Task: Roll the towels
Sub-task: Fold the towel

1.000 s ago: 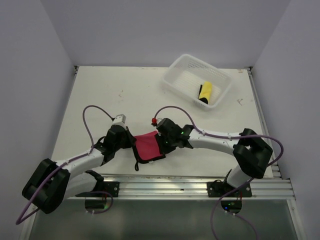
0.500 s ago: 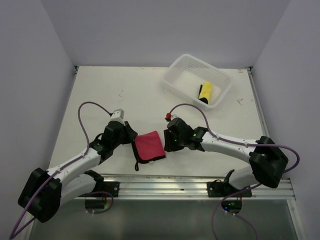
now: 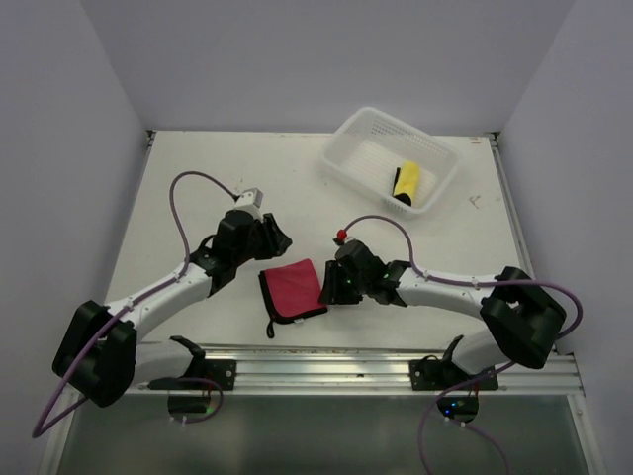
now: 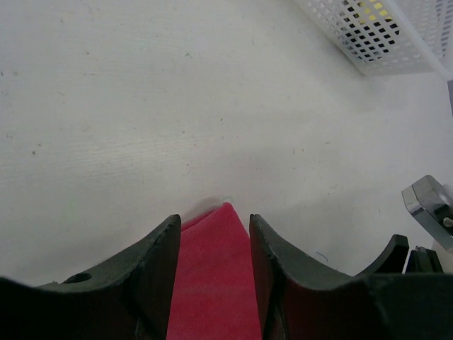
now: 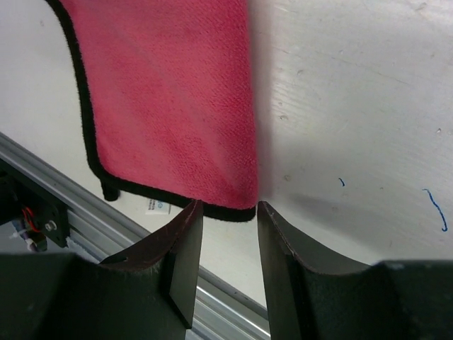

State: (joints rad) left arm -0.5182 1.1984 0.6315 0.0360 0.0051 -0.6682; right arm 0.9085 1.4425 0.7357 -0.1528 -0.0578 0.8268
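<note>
Pale, lightly scuffed table under everything, with a metal rail along its near edge. Left arm reaching in from the near left corner, right arm bent in from the near right. White perforated basket at the far right of the table, set askew, well apart from both arms. Folded red towel with a dark border, flat on the table near the front edge, between the two arms, not rolled; in the right wrist view one bordered edge and a rounded corner showing. Yellow rolled towel inside the basket, toward its right side. Left gripper just past the red towel's far edge, jaws apart and clamped on nothing, one towel corner showing in the gap between its fingers. Right gripper just beside the towel's right edge, jaws likewise apart, empty, with the dark border below the fingertips.
</note>
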